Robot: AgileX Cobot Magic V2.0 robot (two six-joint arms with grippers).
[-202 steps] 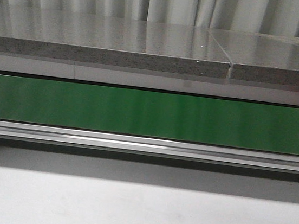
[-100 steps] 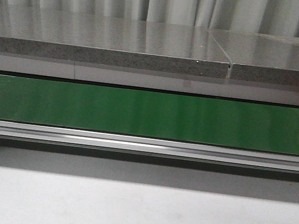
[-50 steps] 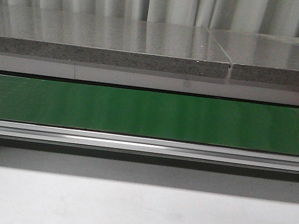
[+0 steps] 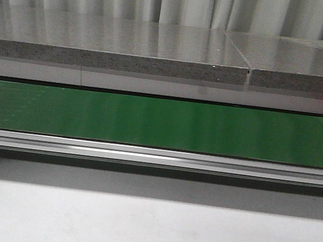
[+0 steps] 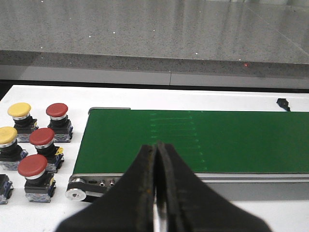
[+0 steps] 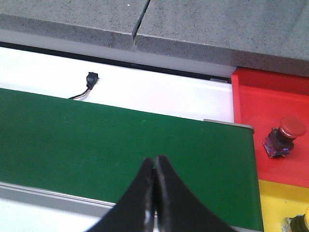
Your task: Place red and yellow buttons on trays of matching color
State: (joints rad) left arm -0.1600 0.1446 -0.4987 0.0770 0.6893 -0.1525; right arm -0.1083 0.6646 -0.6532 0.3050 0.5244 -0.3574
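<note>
Left wrist view shows the left gripper (image 5: 155,159) with its jaws pressed together and empty, hanging above the near edge of the green conveyor belt (image 5: 203,140), while red-capped mushroom push buttons (image 5: 42,138) and yellow-capped ones (image 5: 19,110) wait beside the belt's end. The right gripper (image 6: 154,166) is likewise closed on nothing, near the red plastic tray (image 6: 263,104) already holding one red button (image 6: 286,135). Part the left jaws fully before descending, then centre them on a single cap so neighbouring buttons are not knocked.

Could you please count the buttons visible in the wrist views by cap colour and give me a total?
Red buttons: 4, three beside the belt end and one on the red tray.
Yellow buttons: 2, beside the belt end.
Total: 6 clearly visible. Partly cut-off items at the edges of both wrist views cannot be identified.
</note>
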